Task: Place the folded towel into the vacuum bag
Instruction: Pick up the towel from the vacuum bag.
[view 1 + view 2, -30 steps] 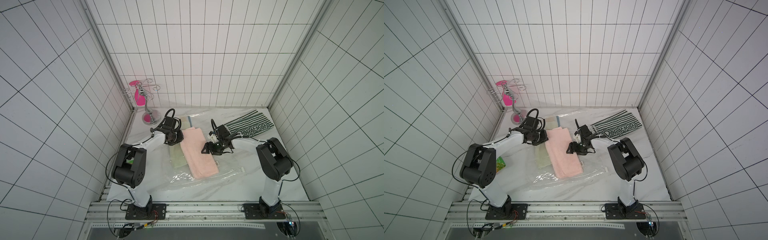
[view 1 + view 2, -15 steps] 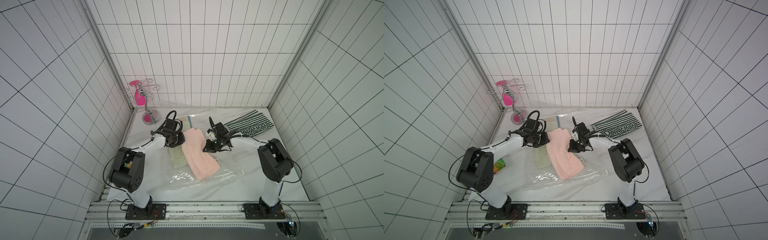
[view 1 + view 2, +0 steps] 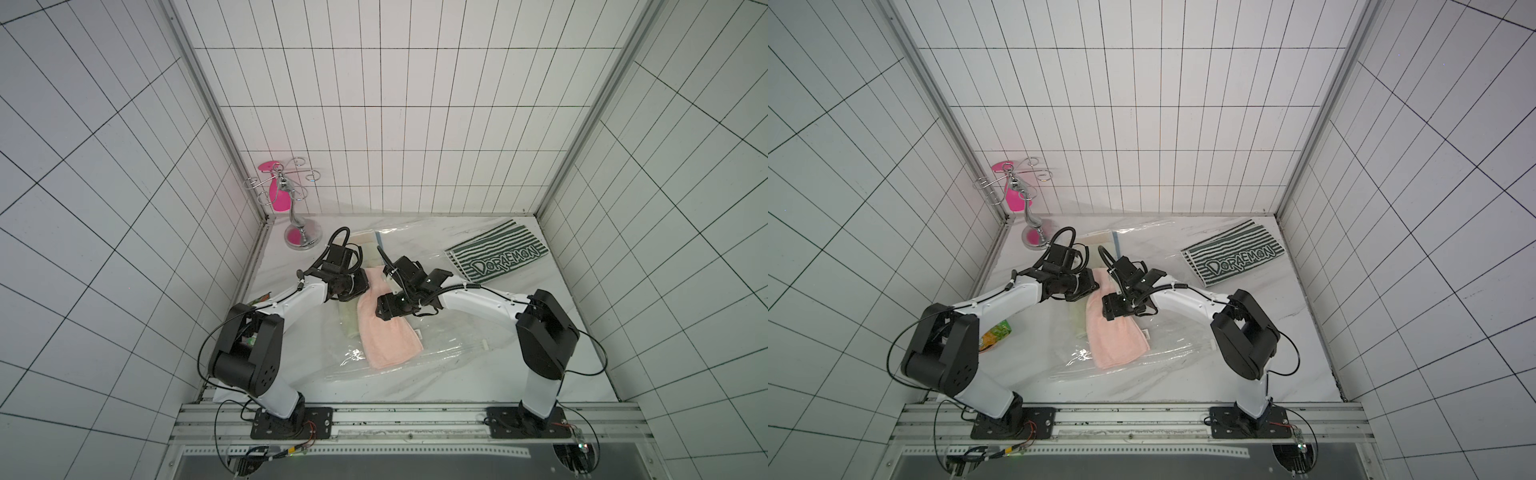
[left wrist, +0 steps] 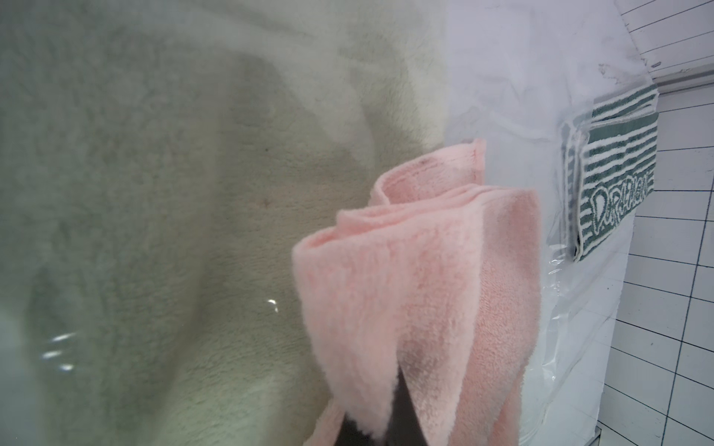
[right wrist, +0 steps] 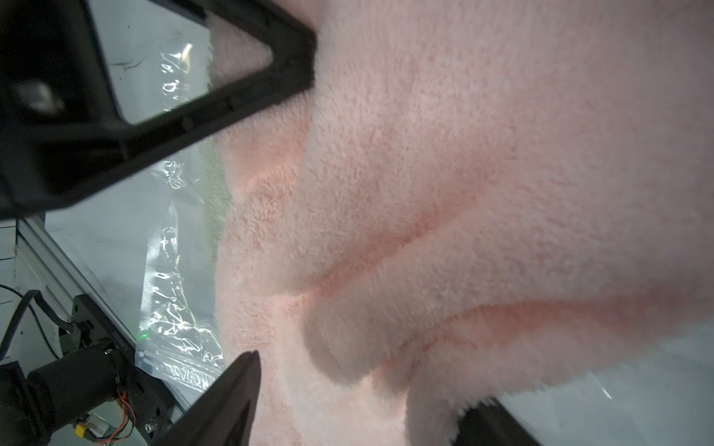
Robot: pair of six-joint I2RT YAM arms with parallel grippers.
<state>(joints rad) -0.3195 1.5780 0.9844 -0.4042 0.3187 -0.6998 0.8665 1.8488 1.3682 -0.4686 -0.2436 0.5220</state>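
Top views: a folded pink towel (image 3: 390, 336) (image 3: 1117, 336) is seen lying lengthwise on the vacuum bag (image 3: 453, 332) (image 3: 1183, 345), which is spread flat over the marble tabletop (image 3: 457, 388) (image 3: 1183, 388). Whether the pink towel's near end is under the plastic cannot be told. The left gripper (image 3: 360, 287) (image 3: 1090, 286) is set at the pink towel's far end. The right gripper (image 3: 383, 311) (image 3: 1108, 309) is placed over its right edge, close by. A pale green towel (image 3: 349, 324) (image 3: 1077, 320) is partly covered along the pink towel's left side. A striped DORAEMON towel (image 3: 498, 259) (image 3: 1233, 259) is laid well to its far right, and a chrome stand (image 3: 301, 239) (image 3: 1034, 239) is stood beyond its far left. The bag's white slider clip (image 3: 484, 345) (image 3: 1212, 343) is found at its near right.

Left wrist view: the bunched end of the pink towel (image 4: 417, 289) is pinched between closed dark fingers (image 4: 403, 421). The pale green towel (image 4: 154, 193) is seen hazily through plastic behind it, and the striped DORAEMON towel (image 4: 618, 185) beyond it.

Right wrist view: the fingers (image 5: 239, 394) are held wide apart and nothing is clamped. The edge of the pink towel (image 5: 463, 193) is lying between their tips, with crinkled plastic of the vacuum bag (image 5: 170, 309) beside it.
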